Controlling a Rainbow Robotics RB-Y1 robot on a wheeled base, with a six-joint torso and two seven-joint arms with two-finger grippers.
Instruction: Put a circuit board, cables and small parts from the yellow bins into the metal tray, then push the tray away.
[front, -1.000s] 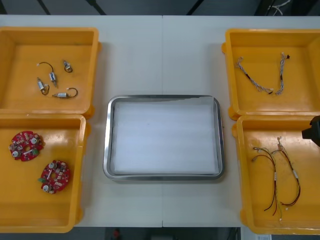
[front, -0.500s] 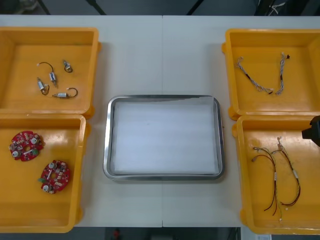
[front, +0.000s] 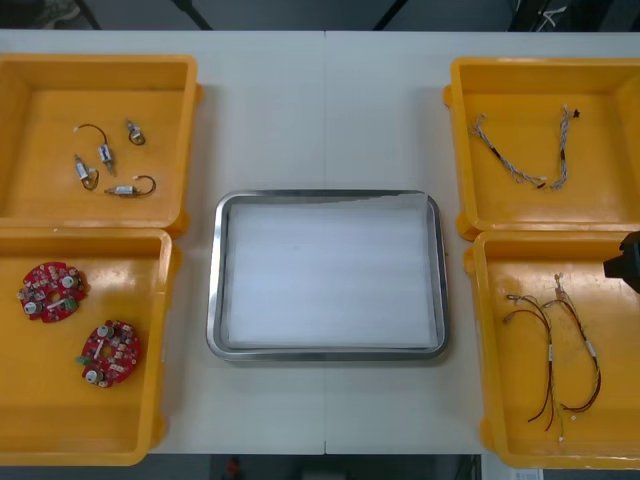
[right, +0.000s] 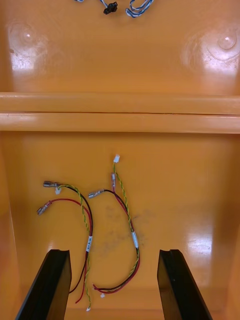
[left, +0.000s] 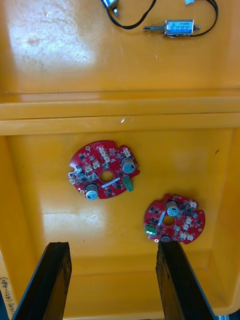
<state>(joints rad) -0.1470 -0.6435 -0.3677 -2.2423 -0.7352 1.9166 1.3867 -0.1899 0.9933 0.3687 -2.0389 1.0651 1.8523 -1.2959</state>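
Note:
The metal tray (front: 214, 280), white inside, lies in the middle of the table with nothing in it. Two round red circuit boards (front: 52, 291) (front: 111, 352) lie in the near left yellow bin (front: 150, 400). My left gripper (left: 112, 246) hangs open above that bin, one circuit board (left: 103, 169) ahead of the fingers and the other (left: 175, 218) just past one fingertip. My right gripper (right: 114, 255) is open over the near right yellow bin (front: 485, 400), with the red and yellow cables (right: 120, 210) lying between and ahead of its fingers. A black part of the right arm (front: 628, 262) juts in at the table's right edge.
Several small metal parts (front: 105, 160) with black leads lie in the far left bin (front: 190, 130). A twisted blue and white cable (front: 525, 150) lies in the far right bin (front: 455, 130). Bare table surrounds the tray.

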